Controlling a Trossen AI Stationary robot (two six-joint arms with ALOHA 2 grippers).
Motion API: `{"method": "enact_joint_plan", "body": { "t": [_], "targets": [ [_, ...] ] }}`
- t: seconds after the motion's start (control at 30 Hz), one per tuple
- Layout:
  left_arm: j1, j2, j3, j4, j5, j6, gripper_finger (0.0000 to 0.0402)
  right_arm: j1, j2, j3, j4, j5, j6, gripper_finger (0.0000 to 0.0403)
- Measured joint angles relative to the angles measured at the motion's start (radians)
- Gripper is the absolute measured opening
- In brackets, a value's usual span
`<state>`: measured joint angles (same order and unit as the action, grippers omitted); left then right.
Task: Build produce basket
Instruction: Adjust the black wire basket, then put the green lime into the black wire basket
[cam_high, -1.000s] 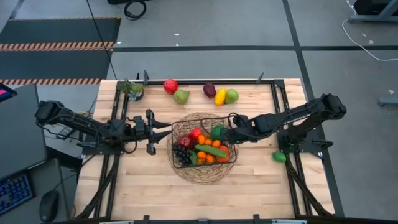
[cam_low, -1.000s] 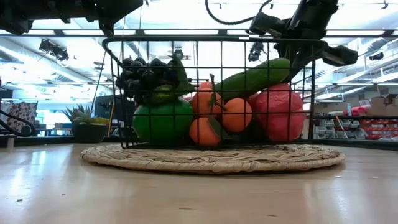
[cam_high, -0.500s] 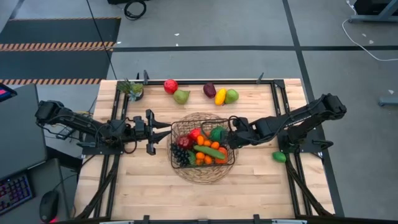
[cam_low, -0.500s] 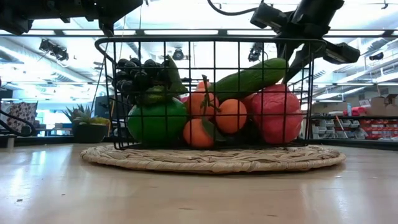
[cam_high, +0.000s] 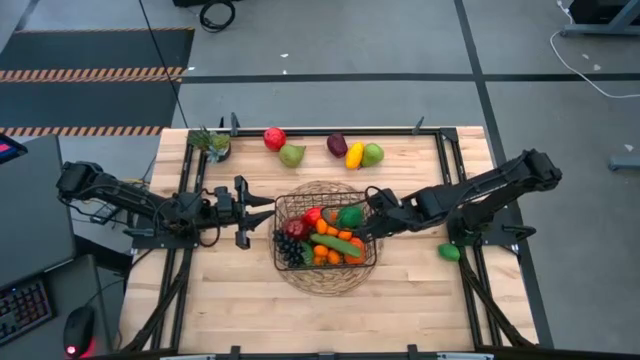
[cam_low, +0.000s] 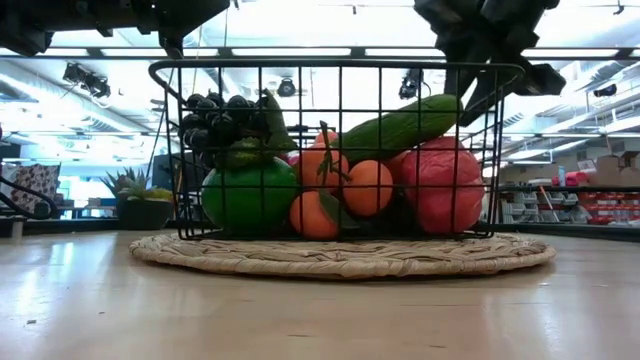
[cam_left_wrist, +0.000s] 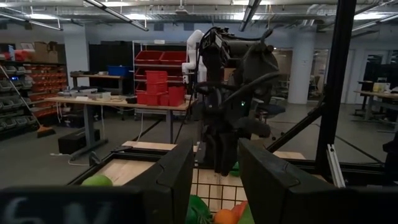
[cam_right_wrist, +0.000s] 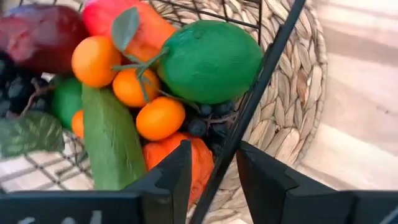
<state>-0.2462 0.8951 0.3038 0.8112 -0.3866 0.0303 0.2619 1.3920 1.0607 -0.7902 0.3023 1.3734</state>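
Right hand (cam_high: 372, 222), now releasing the basket (cam_high: 325, 238) rim at frame centre, had dragged it slightly leftward on the mat (cam_high: 325, 285), repositioning it.

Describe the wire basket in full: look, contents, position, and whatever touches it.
The basket is black wire mesh with open grid sides, squarish, standing upright on a round woven mat mid-table. It holds toy produce: dark grapes, a cucumber, small oranges and a large green fruit. The right gripper has its fingers either side of the basket's rim wire. The left gripper waits open beside it.
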Motion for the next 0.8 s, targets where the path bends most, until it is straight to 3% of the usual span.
{"method": "enact_joint_plan", "body": {
  "t": [0.4, 0.67, 0.8],
  "targets": [
    [0.000, 0.000, 0.000, -0.016, 0.000, -0.001, 0.0132, 0.016, -0.155, 0.002, -0.277, -0.061, -0.221, 0.0149],
    [0.000, 0.000, 0.000, -0.026, 0.000, -0.001, 0.0132, 0.098, -0.219, 0.001, -0.568, -0.118, -0.088, 0.0151],
    [0.000, 0.000, 0.000, -0.026, 0.000, -0.002, 0.0132, 0.151, -0.193, 0.001, -0.613, -0.173, -0.085, 0.0163]
  ]
}}
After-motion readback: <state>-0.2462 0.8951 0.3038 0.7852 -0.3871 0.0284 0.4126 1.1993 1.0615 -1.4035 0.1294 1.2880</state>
